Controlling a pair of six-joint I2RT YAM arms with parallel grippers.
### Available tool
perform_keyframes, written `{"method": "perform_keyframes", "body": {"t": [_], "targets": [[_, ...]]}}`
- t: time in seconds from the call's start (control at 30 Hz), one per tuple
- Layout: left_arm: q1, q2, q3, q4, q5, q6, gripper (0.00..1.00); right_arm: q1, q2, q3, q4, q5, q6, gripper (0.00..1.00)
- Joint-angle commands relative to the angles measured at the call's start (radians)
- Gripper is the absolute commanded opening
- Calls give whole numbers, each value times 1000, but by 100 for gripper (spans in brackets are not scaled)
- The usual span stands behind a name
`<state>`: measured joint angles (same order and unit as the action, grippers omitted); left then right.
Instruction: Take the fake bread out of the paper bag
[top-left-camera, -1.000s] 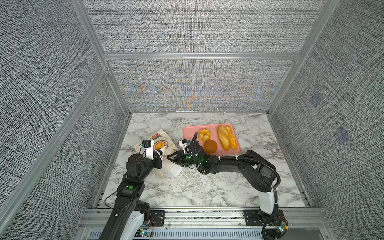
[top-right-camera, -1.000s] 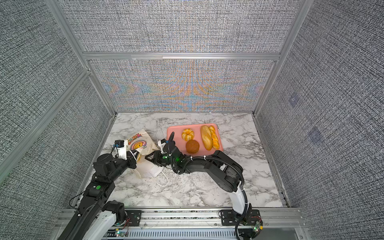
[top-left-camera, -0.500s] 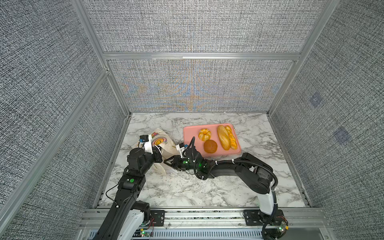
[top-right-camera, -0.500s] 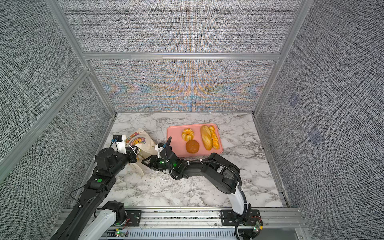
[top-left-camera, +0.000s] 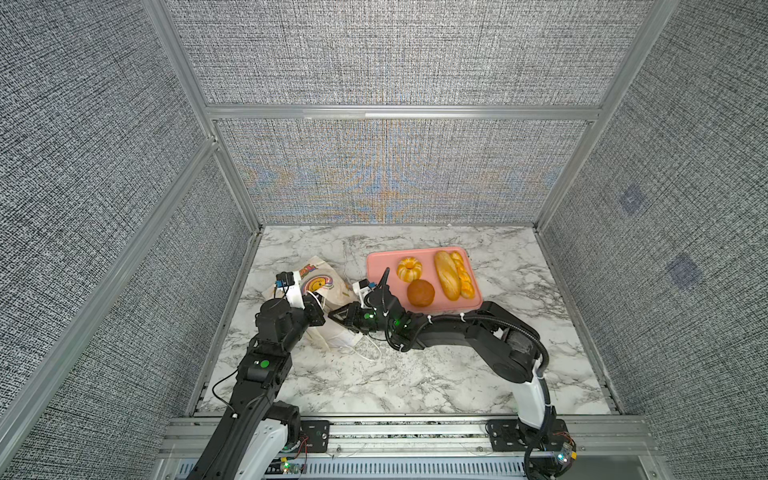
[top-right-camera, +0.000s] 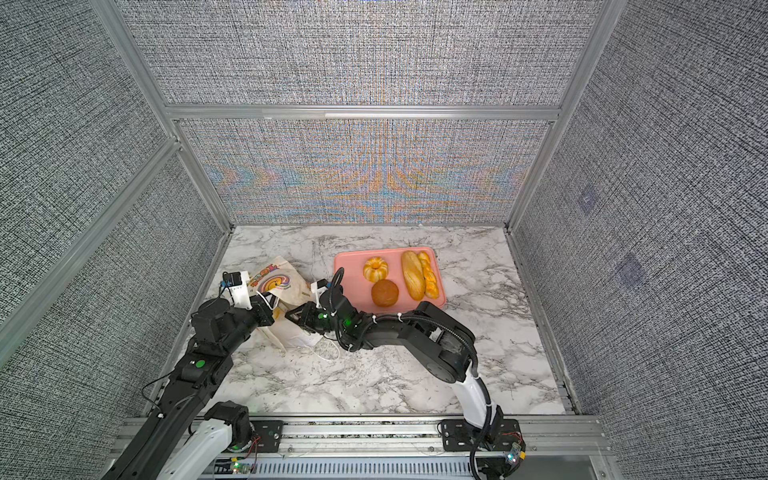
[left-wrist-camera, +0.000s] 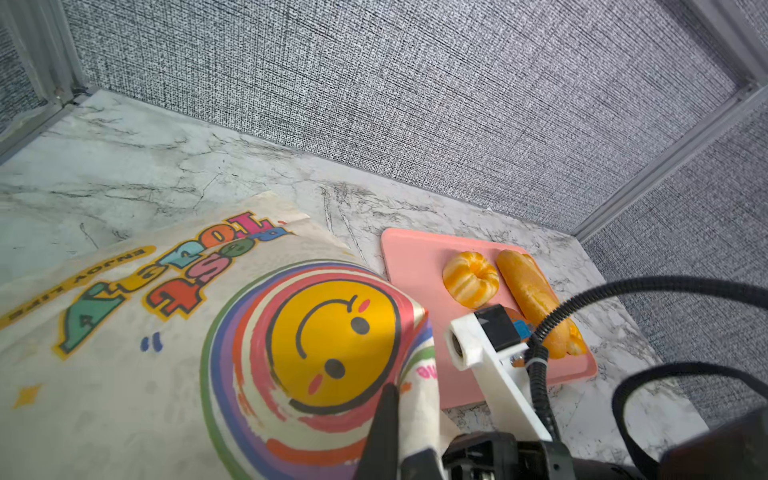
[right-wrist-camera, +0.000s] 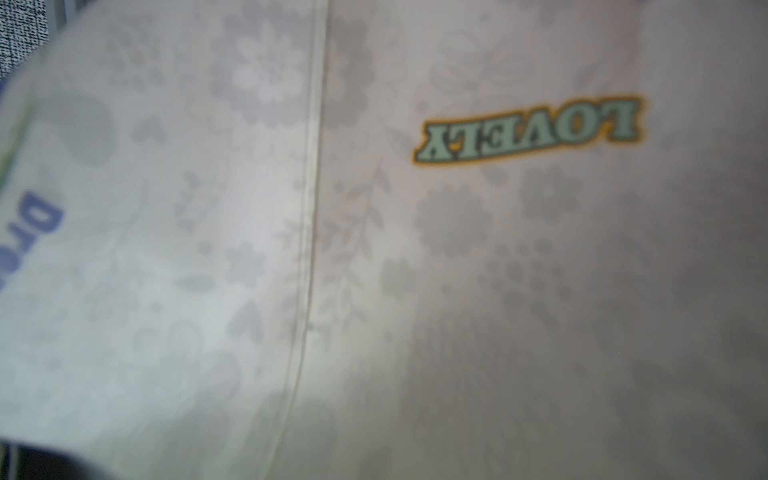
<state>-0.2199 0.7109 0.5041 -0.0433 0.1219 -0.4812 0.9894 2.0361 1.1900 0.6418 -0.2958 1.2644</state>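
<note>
The cream paper bag (top-left-camera: 328, 286) (top-right-camera: 278, 286) lies on its side on the marble, smiley print up. My left gripper (top-left-camera: 319, 309) (left-wrist-camera: 405, 419) is shut, pinching a fold of the bag's upper edge. My right gripper (top-left-camera: 337, 318) (top-right-camera: 293, 318) is pressed against the bag's side, jaws not quite shut. What they hold is hidden, since bag paper (right-wrist-camera: 374, 249) fills the right wrist view. Fake bread lies on the pink tray (top-left-camera: 382, 266): a ring bun (top-left-camera: 409, 269), a dark brown bun (top-left-camera: 420, 292), a long loaf (top-left-camera: 447, 274) and a plaited loaf (top-left-camera: 463, 278). No bread shows inside the bag.
A white cord handle (top-left-camera: 368, 353) trails on the marble in front of the bag. The tray sits right behind the right wrist. Grey fabric walls with metal posts close in three sides; the bag is near the left wall (top-left-camera: 232, 299).
The right gripper has closed at the bag's side. The left arm has shifted with the bag's edge in its grip, and the bag has moved with it. The bread on the tray has not moved.
</note>
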Motion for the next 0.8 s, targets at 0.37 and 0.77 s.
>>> {"method": "perform_keyframes", "body": {"t": [0.37, 0.77], "targets": [[-3, 120, 40, 60, -76, -87, 0, 54, -394, -206, -365, 120, -234, 0], [-3, 91, 78, 34, -53, 3, 0, 83, -575, -322, -604, 198, -380, 0]]}}
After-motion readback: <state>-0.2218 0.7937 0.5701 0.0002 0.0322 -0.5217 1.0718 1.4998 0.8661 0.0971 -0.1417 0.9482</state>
